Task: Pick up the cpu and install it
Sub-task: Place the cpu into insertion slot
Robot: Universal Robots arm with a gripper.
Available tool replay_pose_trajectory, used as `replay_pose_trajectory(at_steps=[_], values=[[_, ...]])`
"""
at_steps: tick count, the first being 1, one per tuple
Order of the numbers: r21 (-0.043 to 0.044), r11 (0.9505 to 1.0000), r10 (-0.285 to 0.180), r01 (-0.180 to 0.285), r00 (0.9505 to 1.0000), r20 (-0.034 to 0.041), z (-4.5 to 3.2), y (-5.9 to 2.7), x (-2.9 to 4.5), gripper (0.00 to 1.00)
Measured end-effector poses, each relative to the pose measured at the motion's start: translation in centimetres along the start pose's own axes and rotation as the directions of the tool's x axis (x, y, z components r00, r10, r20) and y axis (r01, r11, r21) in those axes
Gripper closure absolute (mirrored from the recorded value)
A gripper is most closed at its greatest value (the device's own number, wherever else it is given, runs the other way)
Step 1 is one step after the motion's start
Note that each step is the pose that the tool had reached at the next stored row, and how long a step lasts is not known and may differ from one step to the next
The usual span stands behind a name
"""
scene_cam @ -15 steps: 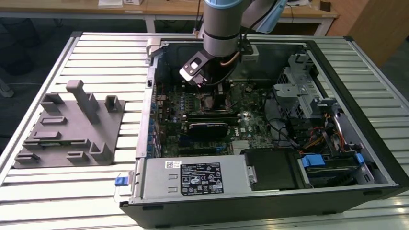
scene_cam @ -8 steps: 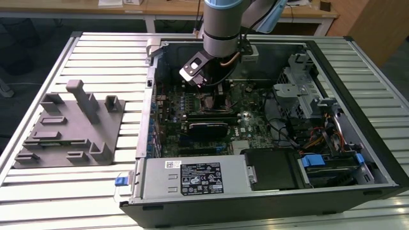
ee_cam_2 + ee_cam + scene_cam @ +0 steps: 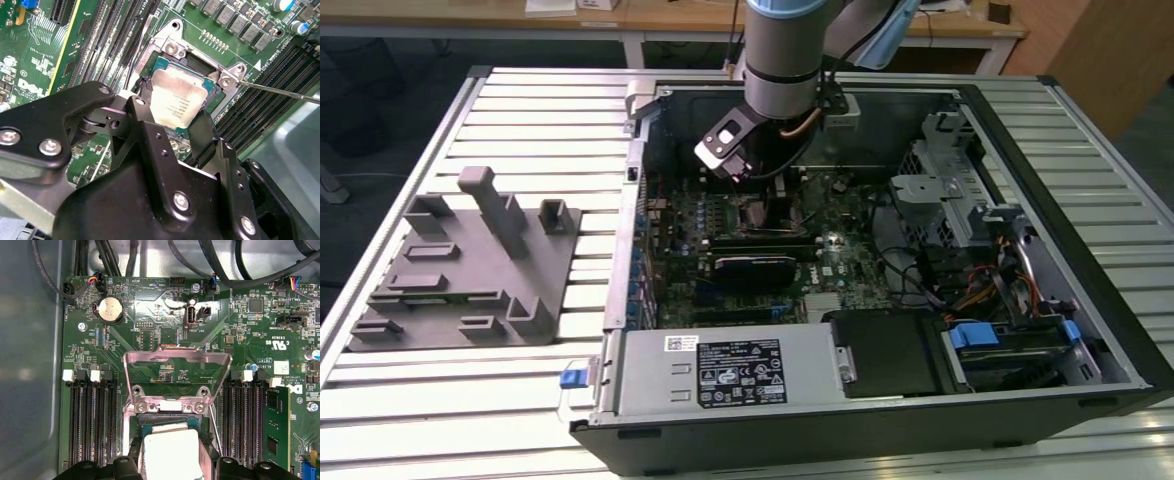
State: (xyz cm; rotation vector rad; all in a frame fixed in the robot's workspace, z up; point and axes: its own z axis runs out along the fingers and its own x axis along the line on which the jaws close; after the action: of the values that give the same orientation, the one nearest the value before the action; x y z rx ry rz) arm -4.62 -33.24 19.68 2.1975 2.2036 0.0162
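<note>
Silvery flat square cpu [image 3: 176,97], pinched by its edges in the black gripper [image 3: 172,120], should sink level into the open socket [image 3: 161,64], untilted.

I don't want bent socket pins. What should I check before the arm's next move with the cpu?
1. Load plate raised off the socket: ok.
2. Retention lever swung out to the side: ok.
3. Hand closed on the cpu, with fingers on two opposite edges: ok.
4. cpu positioned over the socket opening in both wrist views: ok.
5. cpu lying flat and fully seated: cannot tell.
6. Corner mark matched to the socket: cannot tell.
</note>
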Motion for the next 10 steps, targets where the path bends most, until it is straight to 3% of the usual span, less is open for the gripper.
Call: replay_pose_trajectory(at_steps=[10], values=[[0.0001,1.0,0.0,0.0,1.0,0.001,-0.08,0.0,0.0,0.44]])
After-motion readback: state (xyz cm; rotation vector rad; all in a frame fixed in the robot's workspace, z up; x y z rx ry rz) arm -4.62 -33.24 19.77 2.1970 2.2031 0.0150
